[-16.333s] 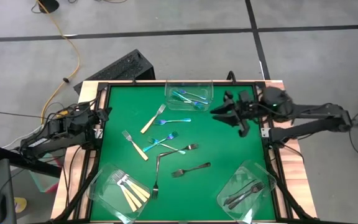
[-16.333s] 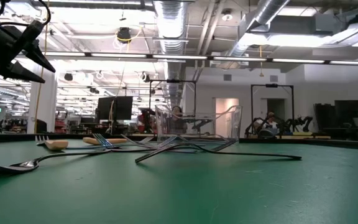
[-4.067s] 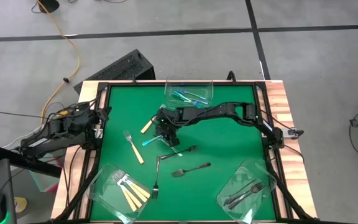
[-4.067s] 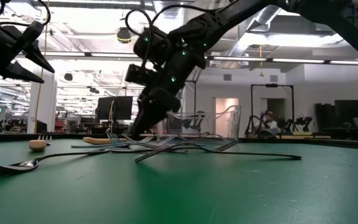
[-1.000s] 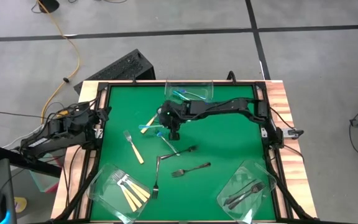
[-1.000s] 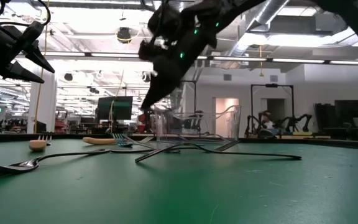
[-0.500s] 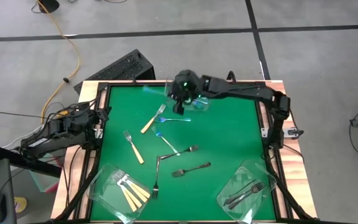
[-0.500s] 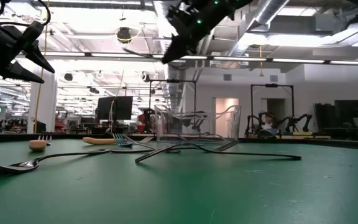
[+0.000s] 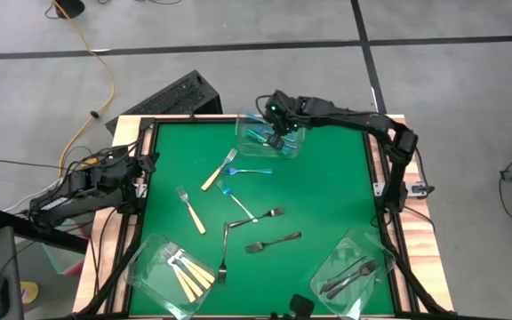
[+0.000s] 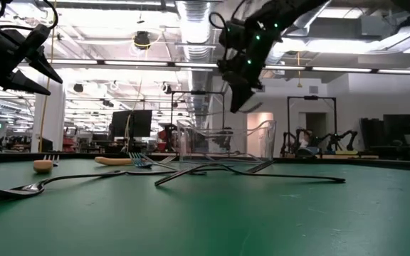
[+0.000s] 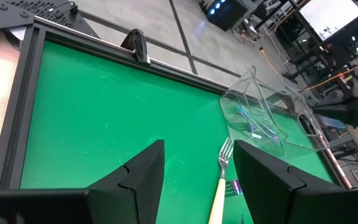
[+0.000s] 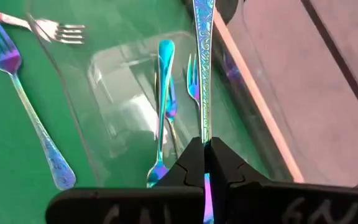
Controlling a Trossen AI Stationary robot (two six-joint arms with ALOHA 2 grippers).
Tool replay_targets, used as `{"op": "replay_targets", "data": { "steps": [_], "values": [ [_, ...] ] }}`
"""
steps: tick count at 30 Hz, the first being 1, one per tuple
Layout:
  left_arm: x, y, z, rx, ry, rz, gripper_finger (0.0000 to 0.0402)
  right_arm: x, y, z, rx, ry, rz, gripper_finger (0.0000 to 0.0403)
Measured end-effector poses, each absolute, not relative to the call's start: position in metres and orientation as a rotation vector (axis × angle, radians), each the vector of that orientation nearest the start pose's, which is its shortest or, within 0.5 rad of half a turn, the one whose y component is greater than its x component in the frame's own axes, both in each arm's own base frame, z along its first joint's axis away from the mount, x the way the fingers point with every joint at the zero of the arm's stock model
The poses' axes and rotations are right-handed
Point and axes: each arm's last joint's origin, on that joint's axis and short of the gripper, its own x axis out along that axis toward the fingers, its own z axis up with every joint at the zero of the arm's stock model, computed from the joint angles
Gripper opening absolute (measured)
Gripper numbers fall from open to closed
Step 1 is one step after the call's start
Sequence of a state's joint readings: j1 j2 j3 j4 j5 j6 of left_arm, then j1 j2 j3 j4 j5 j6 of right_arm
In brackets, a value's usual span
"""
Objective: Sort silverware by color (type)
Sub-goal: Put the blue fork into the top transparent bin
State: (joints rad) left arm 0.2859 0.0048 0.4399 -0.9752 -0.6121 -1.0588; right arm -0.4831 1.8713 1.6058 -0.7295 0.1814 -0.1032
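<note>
My right gripper [image 9: 279, 130] hangs over the clear tub [image 9: 258, 148] at the table's far edge, shut on a blue iridescent fork [image 12: 204, 68]. Three blue forks [image 12: 164, 93] lie in that tub. On the green mat lie two cream-handled forks [image 9: 218, 172] [image 9: 190, 210], two blue forks [image 9: 249, 171] [image 9: 238, 205] and three dark metal forks [image 9: 274, 242]. My left gripper [image 11: 197, 165] stands open at the table's left edge, holding nothing. My right gripper pinches the blue fork's slim stem [image 12: 204, 134] between its two fingers, which slant down from above. The patterned handle runs on past the fingertips, in line with them. The fork is lifted clear, above the far tub; its tine end is hidden by the gripper.
A tub with cream-handled forks [image 9: 171, 268] stands at the near left corner, and a tub with dark forks [image 9: 354, 272] at the near right. A black raised frame [image 9: 146, 133] rims the mat. The mat behind the tub of dark forks is bare green.
My right gripper has risen from the middle of the mat and swung toward the far edge and somewhat right, turning as it went, to a spot above the far tub. The blue fork has gone with it, lifted clear of the mat.
</note>
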Motion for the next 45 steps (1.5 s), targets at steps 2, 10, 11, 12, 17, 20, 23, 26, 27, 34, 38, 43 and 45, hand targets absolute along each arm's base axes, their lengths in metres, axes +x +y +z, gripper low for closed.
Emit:
{"op": "replay_targets", "data": {
  "steps": [2,10,11,12,17,20,23,26,27,34,38,43,45],
  "values": [
    [0.025,0.025,0.215,-0.869,0.034,1.071,0.0176,0.35,-0.192,0.258,0.077,1.061,-0.558,0.0012],
    [0.025,0.025,0.215,-0.869,0.033,1.073,0.0176,0.345,-0.184,0.217,0.138,1.076,-0.555,0.0012],
    [0.025,0.025,0.215,-0.869,0.033,1.073,0.0176,0.344,-0.183,0.212,0.152,1.075,-0.562,0.0012],
    [0.025,0.025,0.215,-0.869,0.033,1.073,0.0176,0.343,-0.183,0.207,0.163,1.065,-0.569,0.0012],
    [0.025,0.025,0.215,-0.868,0.033,1.073,0.0176,0.338,-0.188,0.193,0.213,1.02,-0.615,0.0012],
    [0.025,0.025,0.215,-0.868,0.033,1.074,0.0176,0.335,-0.189,0.186,0.229,1.004,-0.631,0.0012],
    [0.025,0.025,0.215,-0.868,0.032,1.074,0.0176,0.335,-0.189,0.182,0.231,0.99,-0.634,0.0012],
    [0.025,0.025,0.215,-0.868,0.033,1.074,0.0176,0.334,-0.189,0.181,0.23,0.982,-0.636,0.0014],
    [0.025,0.025,0.215,-0.868,0.033,1.074,0.0176,0.334,-0.19,0.18,0.232,0.982,-0.638,0.0016],
    [0.025,0.025,0.215,-0.868,0.032,1.074,0.0176,0.331,-0.189,0.174,0.229,0.972,-0.651,0.0026],
    [0.025,0.025,0.215,-0.868,0.032,1.074,0.0176,0.332,-0.19,0.175,0.228,0.952,-0.649,0.003],
    [0.025,0.025,0.215,-0.867,0.033,1.075,0.0176,0.334,-0.19,0.175,0.231,0.93,-0.648,0.0052],
    [0.025,0.025,0.215,-0.867,0.033,1.075,0.0176,0.334,-0.19,0.175,0.231,0.93,-0.648,0.0062]
  ]
}}
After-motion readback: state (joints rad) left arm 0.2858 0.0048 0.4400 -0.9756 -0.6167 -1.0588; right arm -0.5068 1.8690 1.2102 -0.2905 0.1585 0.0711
